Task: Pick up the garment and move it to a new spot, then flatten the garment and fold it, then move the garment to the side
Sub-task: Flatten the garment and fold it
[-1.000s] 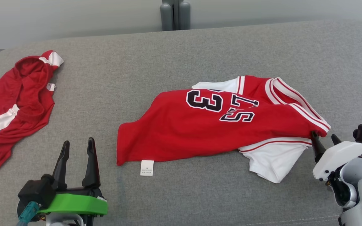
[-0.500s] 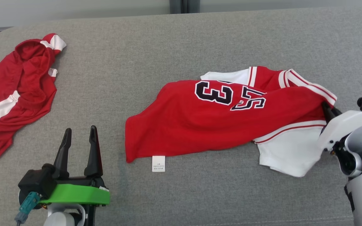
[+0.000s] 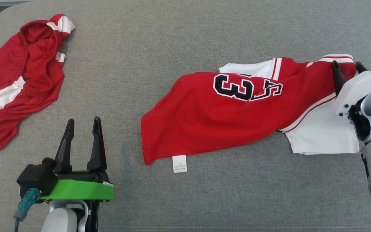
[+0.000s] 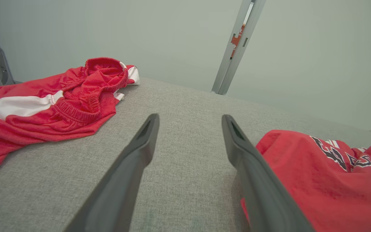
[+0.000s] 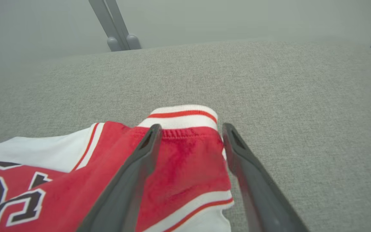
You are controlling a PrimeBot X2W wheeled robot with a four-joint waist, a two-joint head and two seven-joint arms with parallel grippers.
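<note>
right claw (image 3: 347, 64): fingers spread and straddling one end of the jersey (image 3: 237, 119); nothing pinched.
right wrist view: red cloth lies between the right claw's (image 5: 190, 129) two fingers, with the striped band (image 5: 184, 117) at their tips.
jersey position: rumpled on the grey surface (image 3: 172, 38), number print up. One end sits between the right claw's fingers and the rest trails off to that claw's left.
why at the band: probably the firmest handle, since it is ribbed trim on doubled cloth. A mid-panel grab would just bunch it.
contact: the right claw's left finger looks to rest on the cloth, but the angle is too shallow to tell if it presses.
left claw (image 3: 83, 120): spread and empty, over bare surface.
left claw neighbours: the jersey's hem corner (image 4: 269, 141) is just beside its right finger, and the red shorts (image 3: 21, 80) are well off to its left.
why parked there: likely staged to take the hem end for flattening.
care label (image 3: 179, 163): sticks out of the hem, to the right of the left claw. It makes a handy marker for that edge.
stage (my read): flattening not yet done. The red panel is lapped over the white one and the number is creased.
risk: closing here may catch only the top layer, so the lower one drags.
</note>
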